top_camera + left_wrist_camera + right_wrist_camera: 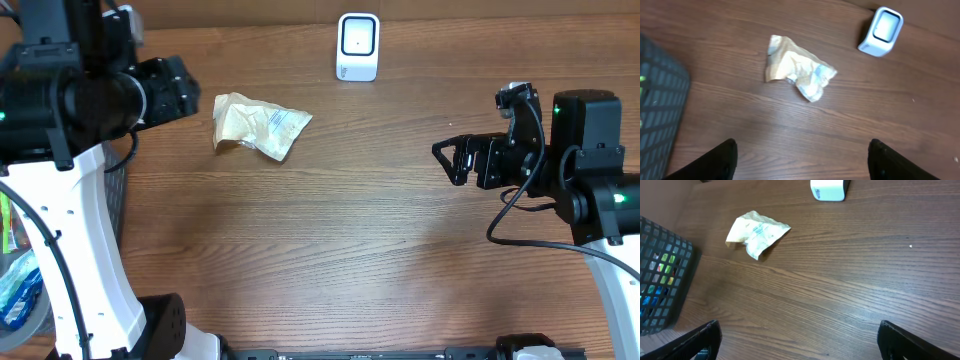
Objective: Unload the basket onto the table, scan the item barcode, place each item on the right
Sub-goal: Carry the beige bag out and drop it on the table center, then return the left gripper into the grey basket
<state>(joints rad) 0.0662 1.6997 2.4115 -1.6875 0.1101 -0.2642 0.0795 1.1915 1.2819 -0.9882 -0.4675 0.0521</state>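
Crumpled packet [258,125] — scanner [358,46] nearby

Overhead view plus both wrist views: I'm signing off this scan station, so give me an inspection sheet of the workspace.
Surface: wooden table, no spills seen.
Job's things: crumpled packet lying free on the table; white scanner standing beyond it, apart.
Clutter: nothing seen.
Claws: left claw open, empty; right claw open, empty.
Cables: black cable looping off the right arm.
Surroundings: mesh basket left of the packet, colourful items inside.
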